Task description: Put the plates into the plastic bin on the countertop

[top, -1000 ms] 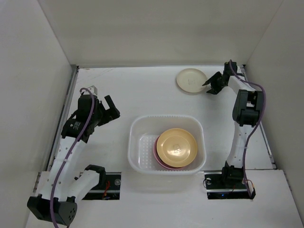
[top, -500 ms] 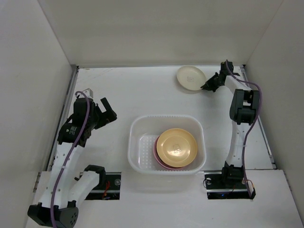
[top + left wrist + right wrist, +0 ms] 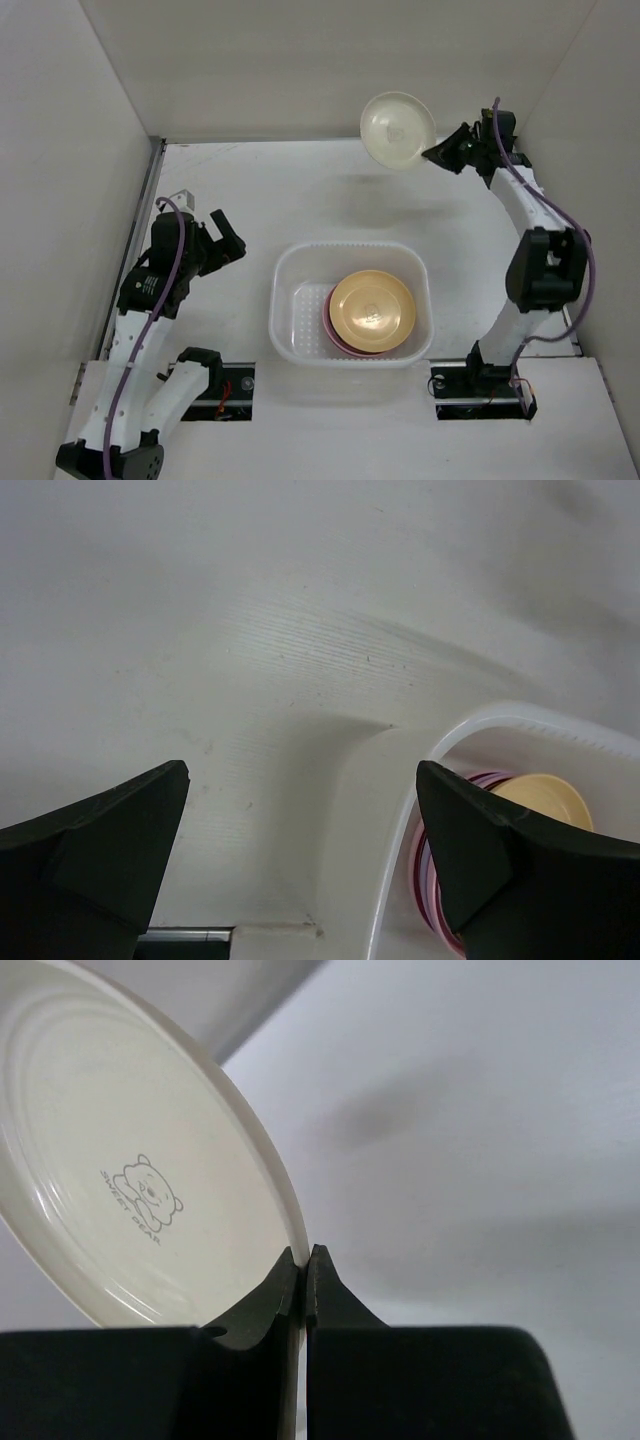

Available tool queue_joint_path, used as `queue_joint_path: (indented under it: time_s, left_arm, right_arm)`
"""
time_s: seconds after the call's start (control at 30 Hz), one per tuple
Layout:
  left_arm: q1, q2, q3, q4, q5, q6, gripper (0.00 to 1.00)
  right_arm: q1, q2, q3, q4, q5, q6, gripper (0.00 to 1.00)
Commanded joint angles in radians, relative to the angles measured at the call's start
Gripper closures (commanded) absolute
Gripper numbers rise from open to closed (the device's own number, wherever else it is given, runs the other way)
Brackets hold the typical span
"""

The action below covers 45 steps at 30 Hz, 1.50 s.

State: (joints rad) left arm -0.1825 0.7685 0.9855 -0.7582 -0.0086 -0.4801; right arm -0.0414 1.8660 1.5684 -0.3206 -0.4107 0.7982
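My right gripper is shut on the rim of a cream plate, holding it tilted in the air over the back right of the countertop. In the right wrist view the plate shows a small bear print, and the gripper pinches its edge. The plastic bin sits at the front centre with an orange-yellow plate on top of pink ones. My left gripper is open, left of the bin. Its wrist view shows the gripper over bare counter, beside the bin's rim.
White walls close in the countertop at the back and on both sides. Both arm bases stand at the near edge, either side of the bin.
My right gripper closed on the cream plate's rim and lifted it off the countertop, tilting it upward. My left arm drew back slightly to the left, still open.
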Motion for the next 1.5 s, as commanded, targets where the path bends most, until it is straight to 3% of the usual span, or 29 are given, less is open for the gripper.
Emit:
queue_joint_path:
  time_s: [0.0, 0.3, 0.5, 0.73, 1.0, 1.1, 1.13, 1.17, 1.3, 1.33, 1.47]
  left_arm:
    - [-0.013, 0.002, -0.022, 0.049, 0.004, -0.005, 0.00]
    - [-0.015, 0.038, -0.033, 0.102, 0.004, 0.002, 0.00]
    - [-0.041, 0.064, -0.033, 0.134, 0.004, -0.005, 0.00]
    - [-0.076, 0.100, -0.045, 0.169, -0.008, -0.015, 0.00]
    - [-0.102, 0.126, -0.048, 0.172, -0.010, -0.017, 0.00]
    - [-0.102, 0.135, -0.044, 0.172, -0.010, -0.015, 0.00]
    - [-0.102, 0.138, -0.042, 0.172, -0.010, -0.014, 0.00]
    - [-0.102, 0.143, -0.042, 0.172, -0.010, -0.014, 0.00]
    - [-0.104, 0.161, -0.044, 0.166, -0.030, -0.012, 0.00]
    - [-0.105, 0.166, -0.044, 0.162, -0.039, -0.014, 0.00]
    - [-0.104, 0.181, -0.042, 0.149, -0.083, -0.017, 0.00]
  right_arm:
    - [0.096, -0.218, -0.095, 0.080, -0.056, -0.088, 0.99]
    - [0.381, -0.602, -0.467, -0.175, 0.128, -0.243, 0.99]
    - [0.531, -0.761, -0.539, -0.386, 0.214, -0.304, 0.99]
    - [0.654, -0.809, -0.629, -0.503, 0.300, -0.297, 0.99]
    - [0.711, -0.778, -0.688, -0.525, 0.395, -0.286, 0.94]
    - [0.716, -0.765, -0.659, -0.535, 0.437, -0.287, 0.82]
    - [0.717, -0.759, -0.641, -0.551, 0.453, -0.290, 0.72]
    - [0.723, -0.752, -0.618, -0.567, 0.472, -0.290, 0.52]
    - [0.758, -0.734, -0.487, -0.662, 0.594, -0.303, 0.21]
    - [0.766, -0.728, -0.446, -0.693, 0.634, -0.306, 0.00]
    - [0.780, -0.720, -0.245, -0.778, 0.740, -0.313, 0.00]
